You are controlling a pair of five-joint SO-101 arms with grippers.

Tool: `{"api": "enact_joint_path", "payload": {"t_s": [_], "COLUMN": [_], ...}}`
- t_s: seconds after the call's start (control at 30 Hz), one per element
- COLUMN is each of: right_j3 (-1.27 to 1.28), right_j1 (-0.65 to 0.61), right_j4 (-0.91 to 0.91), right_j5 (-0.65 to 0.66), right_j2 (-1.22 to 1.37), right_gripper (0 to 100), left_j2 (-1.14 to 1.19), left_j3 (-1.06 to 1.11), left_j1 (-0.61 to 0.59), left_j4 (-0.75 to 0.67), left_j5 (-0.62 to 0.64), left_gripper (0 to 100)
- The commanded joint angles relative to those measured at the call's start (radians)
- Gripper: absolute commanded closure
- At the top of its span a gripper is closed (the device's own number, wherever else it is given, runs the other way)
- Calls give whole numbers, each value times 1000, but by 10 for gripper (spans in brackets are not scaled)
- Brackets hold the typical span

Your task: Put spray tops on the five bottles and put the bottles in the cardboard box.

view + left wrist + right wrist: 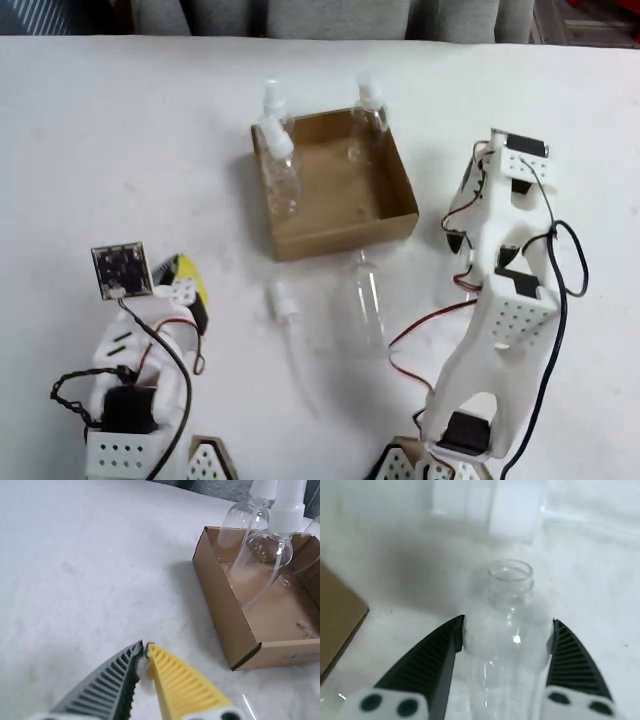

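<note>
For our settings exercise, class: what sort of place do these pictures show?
Probably a robotics lab bench: a left arm and right arm with bare wiring stand at a white table, by a cardboard box of spray bottles.

Brown cardboard box [340,235], clear bottle [368,300], white table [120,130]

The left arm [115,352] has a white printed shell with rows of small round holes and a black motor block [128,410] set into it. Black and red cables [62,392] loop around it. A small dark square circuit board [122,270] sits at its wrist. Its jaws are ribbed wedges, one grey and one yellow.

The right arm [510,320] is also white, with a perforated panel, black motors, and red and black wires [425,322]. Its jaws are black and ribbed, on white mounts with dark round screw holes [407,706].
</note>
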Motion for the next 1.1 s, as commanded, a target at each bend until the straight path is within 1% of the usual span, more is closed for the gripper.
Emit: {"api": "enact_joint_path", "payload": {"t_s": [0.0, 0.17, 0.23, 0.43, 0.5, 0.67, 0.8, 0.97, 1.07], "right_j3": [14, 40, 100, 391, 428, 407, 351, 295, 276], "right_j1": [1, -1, -1, 2, 2, -2, -4, -4, -5], "right_j4": [-15, -19, -64, -257, -300, -320, -318, -303, -283], "right_j5": [11, 15, 37, 38, 38, 43, 114, 118, 114], "right_j2": [-62, -93, -142, -372, -400, -361, -288, -231, -226], "right_gripper": [786, 786, 786, 786, 786, 786, 786, 783, 714], "left_j2": [-12, -12, -12, -12, -12, -12, -12, -12, -12], "left_j3": [-8, -8, -8, -8, -8, -8, -8, -8, -8], "left_j1": [12, 10, 10, 10, 10, 10, 10, 10, 10], "left_j4": [-37, -37, -37, -37, -37, -37, -37, -37, -37], "left_j5": [-9, -9, -9, -9, -9, -9, -9, -9, -9], "left_gripper": [979, 979, 979, 979, 979, 979, 979, 979, 979]}}
